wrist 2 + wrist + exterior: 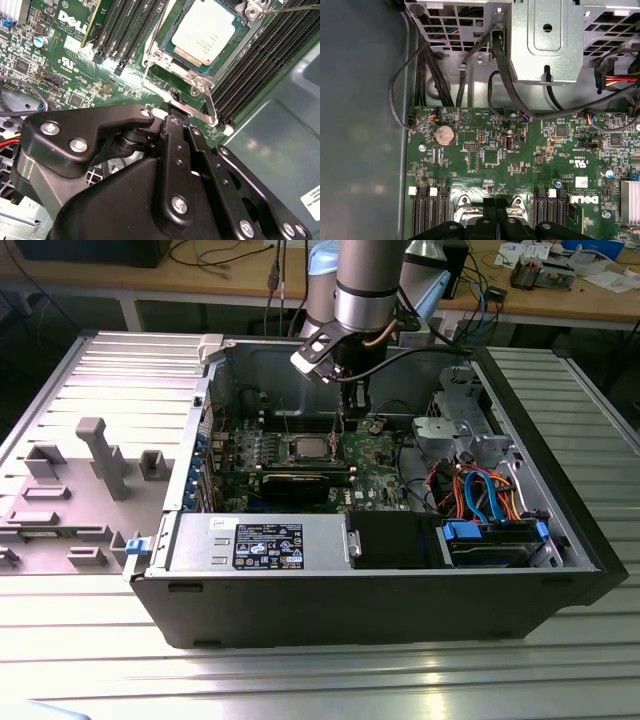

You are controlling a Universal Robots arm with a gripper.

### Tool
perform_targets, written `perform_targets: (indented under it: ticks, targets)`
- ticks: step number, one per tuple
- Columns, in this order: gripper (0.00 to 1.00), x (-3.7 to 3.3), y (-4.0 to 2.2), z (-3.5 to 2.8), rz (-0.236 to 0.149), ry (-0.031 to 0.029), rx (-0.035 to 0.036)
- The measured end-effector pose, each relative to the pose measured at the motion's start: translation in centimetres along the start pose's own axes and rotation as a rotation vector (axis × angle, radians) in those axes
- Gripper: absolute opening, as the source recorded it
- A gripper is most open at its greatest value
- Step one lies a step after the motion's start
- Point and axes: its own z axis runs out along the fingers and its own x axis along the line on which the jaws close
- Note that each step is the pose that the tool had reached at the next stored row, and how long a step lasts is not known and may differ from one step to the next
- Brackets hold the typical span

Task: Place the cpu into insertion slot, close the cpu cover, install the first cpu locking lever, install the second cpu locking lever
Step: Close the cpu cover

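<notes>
**Chip seated, gripper tips at the socket's edge**

In the second wrist view the black linkage gripper (172, 106) hides its own tips where they reach the square silver metal cpu cover (199, 80), so contact is unclear. In the first wrist view its fingers (489, 215) lie pressed side by side, narrow, with no gap. Anything thin between them cannot be made out. The small square silver-grey cpu (205, 30) lies in the insertion slot, covering its contacts, with the cover frame raised open beside it. A thin silver lever bar (200, 112) runs along the frame's edge; whether it is latched I cannot tell. The open black computer case (350, 600) stands on a slatted metal table (400, 680). Wooden benches (590, 302) strewn with cables line the back.
</notes>
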Motion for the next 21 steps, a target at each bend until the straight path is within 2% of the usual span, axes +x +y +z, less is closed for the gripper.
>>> perform_targets:
  ticks: [9,14,21]
  targets:
    - [0.11,0.01,-0.31,0.03,0.000,0.0000,0.0000]
    - [0.11,0.01,-0.74,0.05,0.000,0.0000,0.0005]
    - [0.11,0.01,-0.80,0.08,0.000,0.0001,0.0012]
